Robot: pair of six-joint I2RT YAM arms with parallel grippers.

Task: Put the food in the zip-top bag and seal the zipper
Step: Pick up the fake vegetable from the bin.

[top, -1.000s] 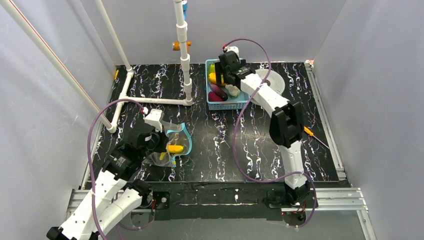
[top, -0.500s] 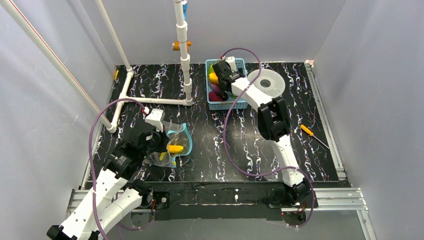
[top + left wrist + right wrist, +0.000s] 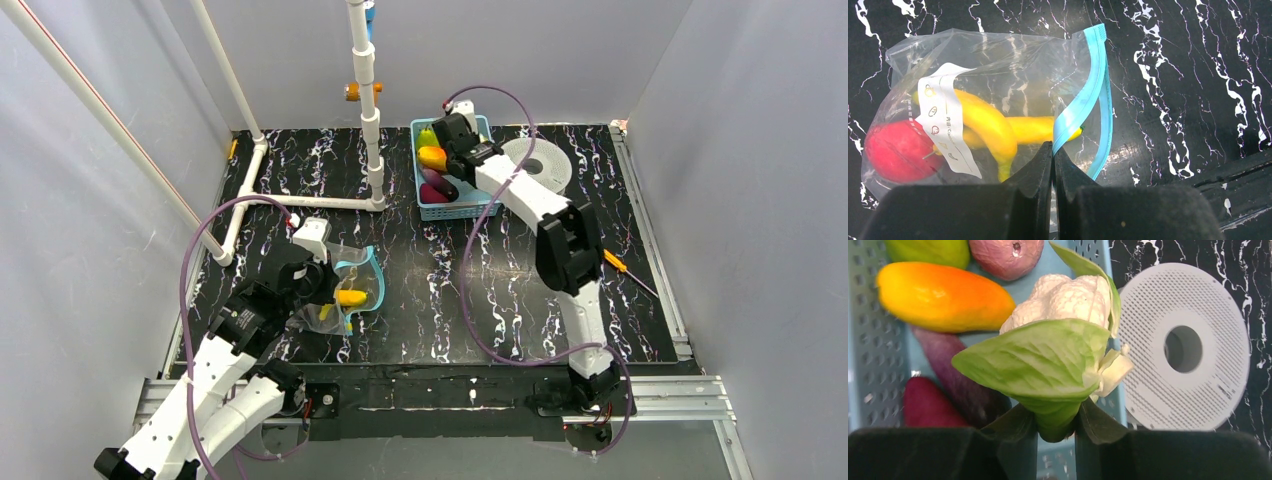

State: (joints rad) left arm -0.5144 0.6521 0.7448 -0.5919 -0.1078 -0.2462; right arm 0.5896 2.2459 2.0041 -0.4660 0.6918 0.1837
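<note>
The clear zip-top bag [image 3: 998, 65] lies on the black table with its mouth to the right, and it holds a yellow banana [image 3: 993, 127] and a red apple [image 3: 895, 150]. My left gripper [image 3: 1053, 150] is shut on the near lip of the pale-blue zipper [image 3: 1088, 95]. Over the light-blue basket [image 3: 868, 340], my right gripper [image 3: 1057, 422] is shut on the green stem of the cauliflower [image 3: 1063, 300]. A dark purple eggplant [image 3: 953, 385] lies in the basket just left of it. From above, the right gripper [image 3: 462, 140] sits at the basket's far right.
The basket also holds an orange-yellow fruit [image 3: 943, 297], a green one [image 3: 928, 250], a pinkish one [image 3: 1005, 255] and a dark red one [image 3: 928, 405]. A white perforated disc [image 3: 540, 160] lies right of the basket. A screwdriver [image 3: 625, 270] lies at the right, and a white pipe frame [image 3: 370, 110] stands at the back left.
My right gripper has gone from wide open to shut on the cauliflower's stem, after dipping into the basket. The left arm and the bag have not moved.
</note>
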